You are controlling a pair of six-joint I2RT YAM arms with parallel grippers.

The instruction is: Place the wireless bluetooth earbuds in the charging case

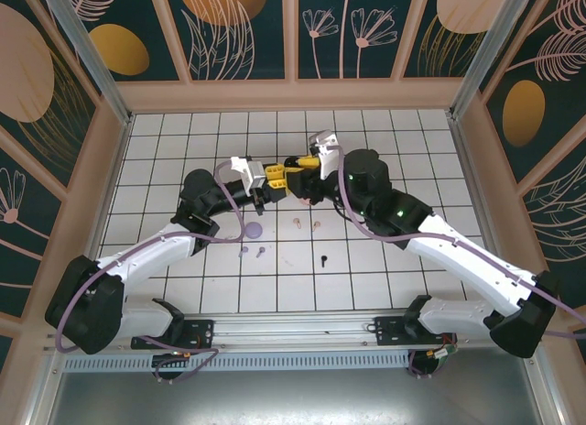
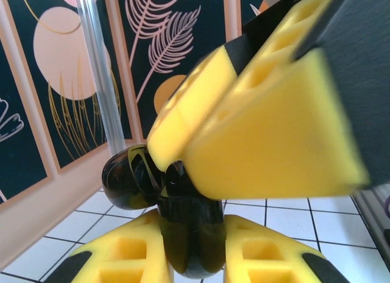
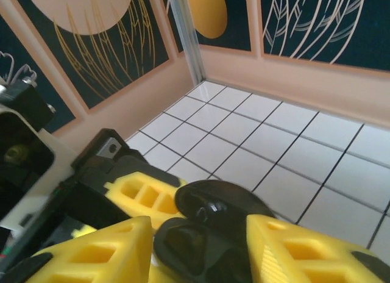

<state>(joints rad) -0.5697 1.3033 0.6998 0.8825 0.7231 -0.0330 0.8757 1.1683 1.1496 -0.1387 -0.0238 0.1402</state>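
Pinching the open black charging case (image 2: 190, 229), the left gripper (image 2: 194, 261) holds it over the middle of the tiled floor (image 1: 394, 278); the right gripper (image 3: 198, 254) straddles it, fingers spread; earbuds (image 1: 316, 225) lie loose toward the near edge.

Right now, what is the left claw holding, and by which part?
The left claw holds the black charging case by the two sides of its lower body, with the lid hinged open.
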